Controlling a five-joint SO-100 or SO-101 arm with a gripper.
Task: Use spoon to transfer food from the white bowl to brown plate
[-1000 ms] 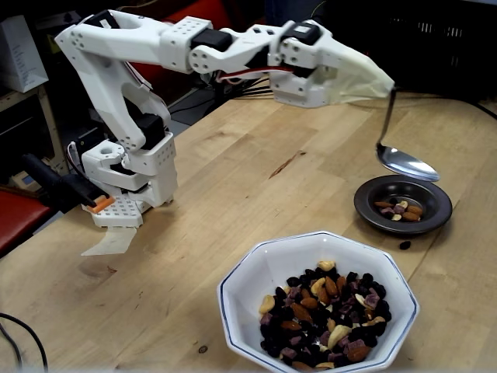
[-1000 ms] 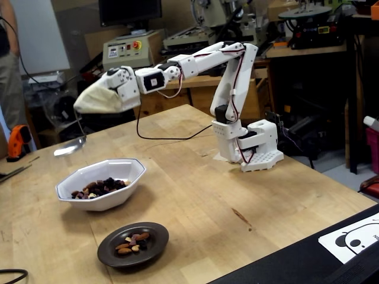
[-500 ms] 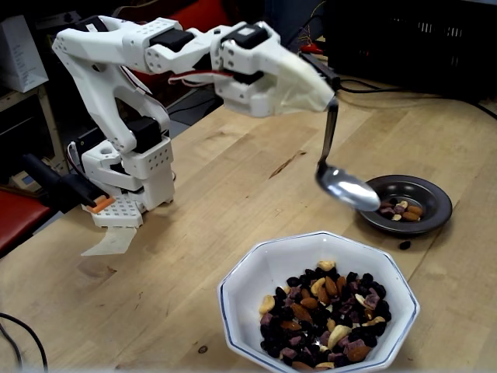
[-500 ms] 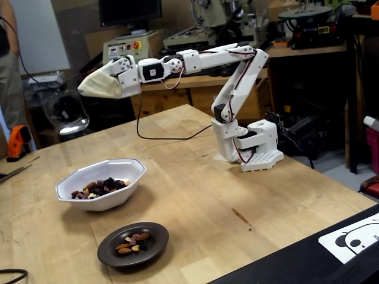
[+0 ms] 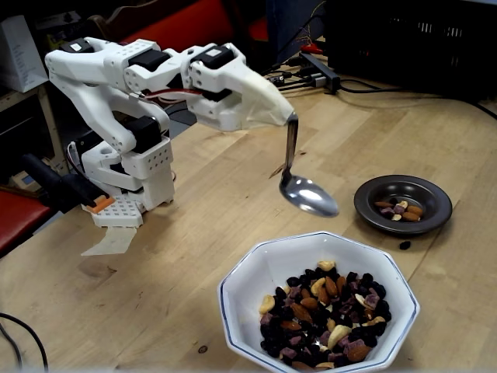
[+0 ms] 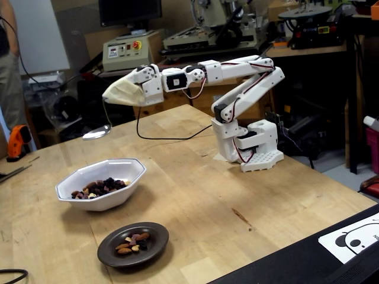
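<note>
One empty spoon (image 5: pixel 307 194) hangs above the white bowl's (image 5: pixel 256 272) rim.

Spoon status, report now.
Gripper holds spoon, empty, above white bowl's rim. Nothing in the way.

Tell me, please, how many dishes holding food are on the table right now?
2. The white bowl sits nearest the camera in a fixed view, with the larger heap of food; the brown plate lies beyond it to the right, holding a few pieces.
</note>
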